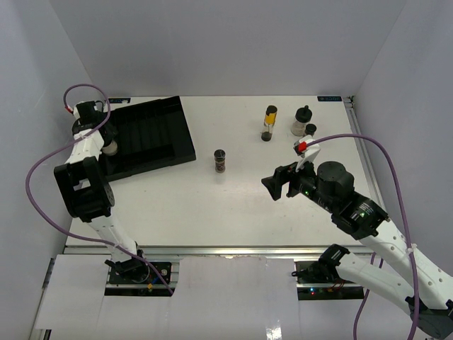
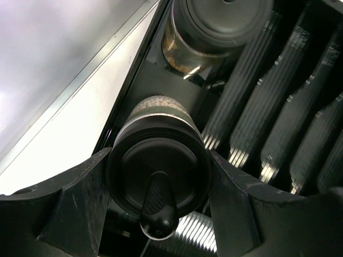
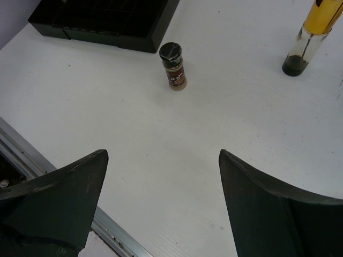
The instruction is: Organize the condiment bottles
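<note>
My left gripper (image 1: 106, 144) is over the left end of the black ribbed tray (image 1: 152, 134), shut on a jar with a black cap and pale contents (image 2: 158, 115). Its fingers (image 2: 75, 198) press both sides of the cap. Another black-capped jar with brown contents (image 2: 209, 37) stands in the tray just beyond it. My right gripper (image 1: 273, 185) is open and empty above the table; it also shows in the right wrist view (image 3: 161, 155). A small brown jar (image 1: 220, 161) (image 3: 172, 67) stands mid-table. A slim bottle with a yellow band (image 1: 270, 122) (image 3: 313, 32) and a pale jar (image 1: 302, 122) stand at the back right.
A smaller black-capped item (image 1: 310, 130) stands beside the pale jar. The tray's ribbed slots (image 2: 300, 134) run to the right of the held jar. The table's metal front rail (image 3: 115, 235) lies below the right gripper. Grey walls enclose the table on three sides.
</note>
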### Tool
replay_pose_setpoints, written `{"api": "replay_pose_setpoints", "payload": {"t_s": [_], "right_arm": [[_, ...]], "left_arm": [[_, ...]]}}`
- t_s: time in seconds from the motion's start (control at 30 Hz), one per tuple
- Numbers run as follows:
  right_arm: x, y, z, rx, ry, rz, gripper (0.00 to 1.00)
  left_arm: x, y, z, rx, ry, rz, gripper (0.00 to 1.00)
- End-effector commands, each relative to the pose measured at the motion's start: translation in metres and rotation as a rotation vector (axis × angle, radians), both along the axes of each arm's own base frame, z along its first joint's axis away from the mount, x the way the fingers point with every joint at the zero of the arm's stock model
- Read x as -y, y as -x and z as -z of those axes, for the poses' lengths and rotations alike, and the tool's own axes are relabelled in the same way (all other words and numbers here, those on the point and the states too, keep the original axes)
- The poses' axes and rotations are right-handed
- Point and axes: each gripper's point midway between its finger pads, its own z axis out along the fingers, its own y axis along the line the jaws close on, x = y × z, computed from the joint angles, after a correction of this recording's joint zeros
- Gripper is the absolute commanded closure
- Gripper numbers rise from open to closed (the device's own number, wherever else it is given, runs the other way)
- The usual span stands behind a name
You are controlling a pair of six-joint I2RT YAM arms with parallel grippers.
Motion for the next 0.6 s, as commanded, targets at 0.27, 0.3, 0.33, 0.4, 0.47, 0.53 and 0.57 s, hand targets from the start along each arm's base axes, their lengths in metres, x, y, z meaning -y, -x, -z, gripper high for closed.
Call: {"api": "replay_pose_setpoints", "payload": {"t_s": [0.27,0.3,0.33,0.4,0.47,0.53,0.57], "right_arm": [[0.001,-0.011,-0.011,0.057,-0.009,0.037,0.10],[0.001,-0.012,-0.010,0.055,-0.006,0.039,0.10],[0.000,-0.013,-0.009,0.053,-0.004,0.040,0.10],[-0.002,-0.014,-0.007,0.048,0.001,0.038,0.10],[-0.004,-0.015,-0.006,0.041,0.007,0.034,0.10],[-0.004,-0.016,-0.006,0.039,0.010,0.038,0.10],[-0.003,-0.016,-0.006,0.039,0.012,0.039,0.10]], "left_arm": [[-0.024,-0.043,-0.017,0.092,-0.063,0.018,0.64],[-0.022,-0.045,-0.014,0.090,-0.056,0.027,0.47],[-0.021,-0.047,-0.012,0.089,-0.049,0.035,0.33],[-0.022,-0.052,-0.010,0.084,-0.042,0.038,0.17],[-0.023,-0.055,-0.004,0.064,-0.035,0.037,0.12],[-0.023,-0.056,-0.003,0.057,-0.029,0.040,0.04],[-0.021,-0.056,-0.005,0.059,-0.023,0.045,0.02]]}}
